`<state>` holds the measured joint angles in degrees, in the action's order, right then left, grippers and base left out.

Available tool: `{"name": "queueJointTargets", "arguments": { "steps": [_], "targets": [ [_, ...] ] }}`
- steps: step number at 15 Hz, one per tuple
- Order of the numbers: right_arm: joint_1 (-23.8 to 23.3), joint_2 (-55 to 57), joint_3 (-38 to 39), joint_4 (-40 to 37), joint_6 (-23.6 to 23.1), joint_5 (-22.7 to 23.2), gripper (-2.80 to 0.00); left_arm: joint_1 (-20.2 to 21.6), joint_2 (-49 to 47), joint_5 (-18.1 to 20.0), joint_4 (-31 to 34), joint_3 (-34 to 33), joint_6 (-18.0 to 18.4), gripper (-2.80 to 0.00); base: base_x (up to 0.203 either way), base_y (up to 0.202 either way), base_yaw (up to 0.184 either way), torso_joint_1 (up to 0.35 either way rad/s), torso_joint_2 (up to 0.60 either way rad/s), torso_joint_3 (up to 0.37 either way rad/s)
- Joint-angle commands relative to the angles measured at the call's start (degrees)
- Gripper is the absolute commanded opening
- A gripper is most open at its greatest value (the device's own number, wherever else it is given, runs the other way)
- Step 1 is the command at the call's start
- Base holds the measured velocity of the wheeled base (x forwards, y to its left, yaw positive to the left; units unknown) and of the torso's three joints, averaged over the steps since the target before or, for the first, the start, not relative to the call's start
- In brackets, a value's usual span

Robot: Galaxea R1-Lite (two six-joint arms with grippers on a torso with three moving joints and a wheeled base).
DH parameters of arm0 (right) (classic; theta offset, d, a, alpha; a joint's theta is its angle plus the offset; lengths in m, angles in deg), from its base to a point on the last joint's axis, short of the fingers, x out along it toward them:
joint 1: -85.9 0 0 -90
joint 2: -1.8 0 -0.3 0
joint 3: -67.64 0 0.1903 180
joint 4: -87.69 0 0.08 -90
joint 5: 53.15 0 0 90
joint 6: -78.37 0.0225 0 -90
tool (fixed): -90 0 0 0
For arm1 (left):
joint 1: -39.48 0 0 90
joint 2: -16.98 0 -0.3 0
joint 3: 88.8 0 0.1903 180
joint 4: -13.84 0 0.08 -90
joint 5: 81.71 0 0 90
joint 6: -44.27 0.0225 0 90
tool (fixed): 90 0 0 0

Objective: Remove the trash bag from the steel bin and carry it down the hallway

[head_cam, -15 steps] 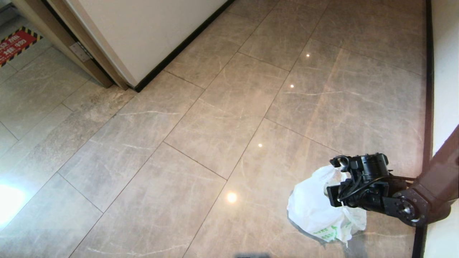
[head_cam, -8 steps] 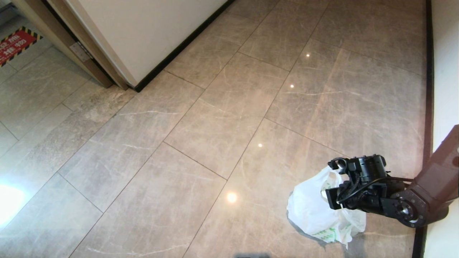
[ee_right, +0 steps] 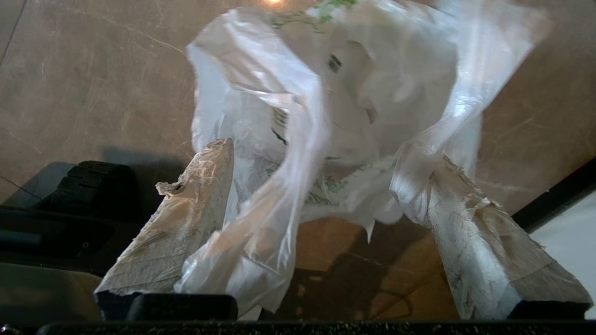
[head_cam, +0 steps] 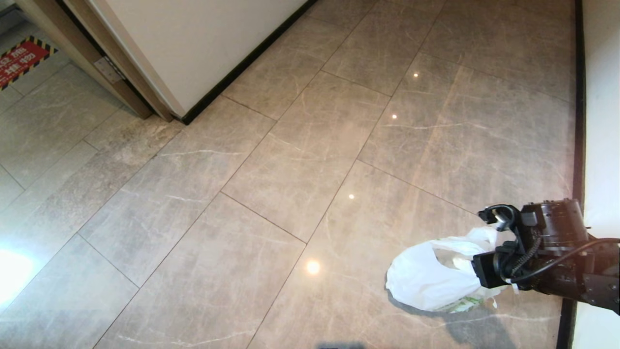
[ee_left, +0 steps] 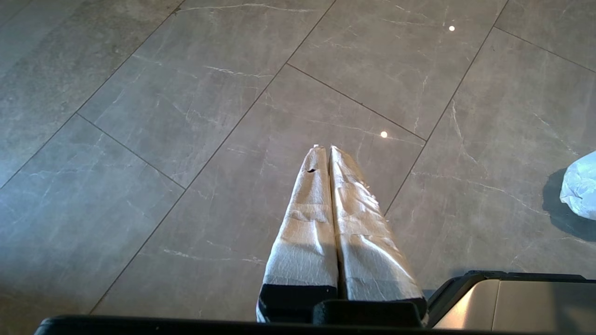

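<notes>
**Head view: bag down by the right wall, plastic snagging on the fingers**

Head view is showing the trash bag (head_cam: 431,286) sitting slumped on the hallway floor (head_cam: 271,174), low on the robot's right, with the right gripper (head_cam: 489,269) hanging over its right side. The steel bin is not showing anywhere. The white wall (head_cam: 600,97) and its black skirting (head_cam: 576,121) are running close along the arm's right side, so there is little room that way. Towards the left and ahead the tiles are stretching wide, up to the door frame (head_cam: 121,82) and a red floor sign (head_cam: 22,60) in the far corner.

Left wrist view is looking over the left gripper (ee_left: 325,149), its taped fingers pressed together on nothing, pointing at bare tile. A corner of the bag is peeking in at the edge, well apart from it.

Right wrist view is showing the right claw spread wide, gripping nothing firmly. Yet one loop of film is draping over the taped finger (ee_right: 465,232) and another strip is trailing past the opposite one. My worry: if the arm pulls away, that clinging plastic may be dragging the bag along, tipping it or tearing the thin film. A swing towards the skirting is also risking a knock.
</notes>
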<state>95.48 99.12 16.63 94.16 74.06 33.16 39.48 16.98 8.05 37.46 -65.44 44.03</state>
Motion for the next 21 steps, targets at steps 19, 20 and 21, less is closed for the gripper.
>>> {"name": "queueJointTargets", "arguments": {
  "steps": [19, 20, 21],
  "targets": [
    [-8.1, -64.3, 23.1, -23.4, -3.6, -6.7, -2.80, 0.0, 0.0, 0.0, 0.0, 0.0, 0.0, -2.80, 0.000, 0.000, 0.000, 0.000, 0.00, 0.000],
    [-8.4, -66.7, 24.6, -24.4, -3.6, -6.5, -2.80, 0.0, 0.0, 0.0, 0.0, 0.0, 0.0, -2.80, 0.000, 0.000, 0.000, 0.000, 0.00, 0.000],
    [-8.9, -69.4, 25.8, -24.5, -3.3, -5.4, -2.80, 0.0, 0.0, 0.0, 0.0, 0.0, 0.0, -2.80, 0.000, 0.000, 0.000, 0.000, 0.00, 0.000]
  ]
}}
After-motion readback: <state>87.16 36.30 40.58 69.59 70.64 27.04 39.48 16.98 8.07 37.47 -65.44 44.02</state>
